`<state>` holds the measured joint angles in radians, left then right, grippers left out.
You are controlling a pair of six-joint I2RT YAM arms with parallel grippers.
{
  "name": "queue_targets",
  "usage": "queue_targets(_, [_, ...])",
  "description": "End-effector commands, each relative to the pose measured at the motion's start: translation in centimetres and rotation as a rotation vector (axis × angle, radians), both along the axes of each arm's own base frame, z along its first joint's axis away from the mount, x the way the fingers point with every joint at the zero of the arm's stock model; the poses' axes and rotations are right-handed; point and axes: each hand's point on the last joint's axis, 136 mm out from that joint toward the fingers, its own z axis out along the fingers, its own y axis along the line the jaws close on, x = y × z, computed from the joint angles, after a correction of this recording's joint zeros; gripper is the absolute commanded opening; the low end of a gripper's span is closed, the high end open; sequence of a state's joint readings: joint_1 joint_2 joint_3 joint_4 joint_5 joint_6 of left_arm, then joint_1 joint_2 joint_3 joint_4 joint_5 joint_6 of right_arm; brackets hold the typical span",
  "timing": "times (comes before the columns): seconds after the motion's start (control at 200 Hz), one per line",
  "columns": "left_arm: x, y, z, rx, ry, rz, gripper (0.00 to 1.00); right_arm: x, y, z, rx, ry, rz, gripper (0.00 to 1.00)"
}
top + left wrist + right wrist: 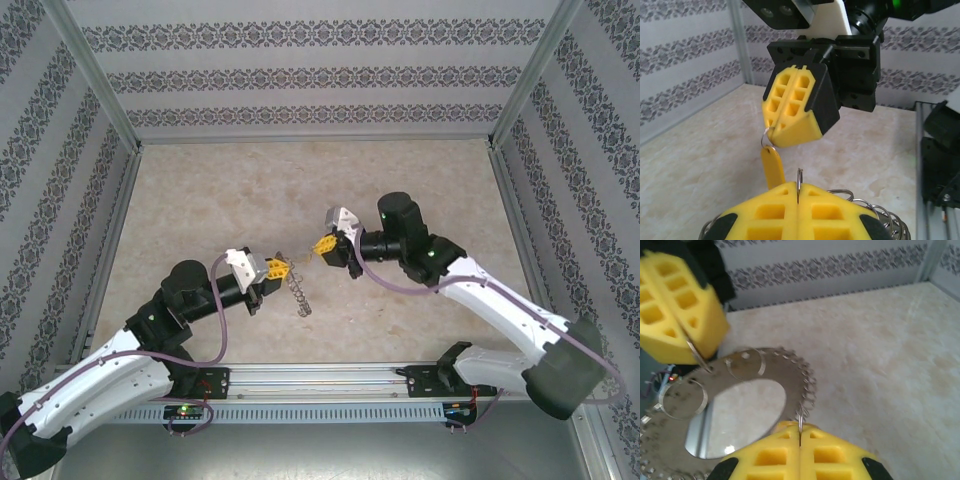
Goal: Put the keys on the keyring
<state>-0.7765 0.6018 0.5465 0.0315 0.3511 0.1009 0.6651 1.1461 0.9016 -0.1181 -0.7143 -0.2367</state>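
Observation:
Both arms meet above the middle of the table. In the top view my left gripper [278, 267] and right gripper [322, 248] face each other, and the keyring [300, 292] hangs between them. The keyring [790, 380] is a flat grey disc fringed with wire loops. My left gripper [799, 192] is shut on one thin silver loop. Opposite it, the right gripper [776, 131] pinches a small ring from which a yellow key [773, 167] dangles. From the right wrist, my right gripper [800, 432] is shut on the yellow key's small ring, with the left gripper [690, 347] at top left.
The beige table [200, 200] is walled by patterned panels with metal posts. An aluminium rail [320, 378] carrying the arm bases runs along the near edge. Open tabletop lies behind and to both sides of the grippers.

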Motion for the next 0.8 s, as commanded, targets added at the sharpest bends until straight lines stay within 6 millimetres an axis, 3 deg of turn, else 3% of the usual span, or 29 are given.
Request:
queue_targets(0.0, [-1.5,-0.5,2.2,-0.068,-0.087,-0.097,0.0,-1.7,0.4,2.1,0.064,-0.067,0.02,0.0])
queue_targets(0.38, [-2.3,-1.1,2.2,-0.073,-0.091,-0.157,0.0,-6.0,0.6,2.6,0.06,-0.103,0.097,0.0])
queue_targets(0.799, [-2.4,-1.4,1.9,-0.07,-0.079,-0.176,0.0,-7.0,0.7,1.7,0.021,-0.105,0.124,0.0])
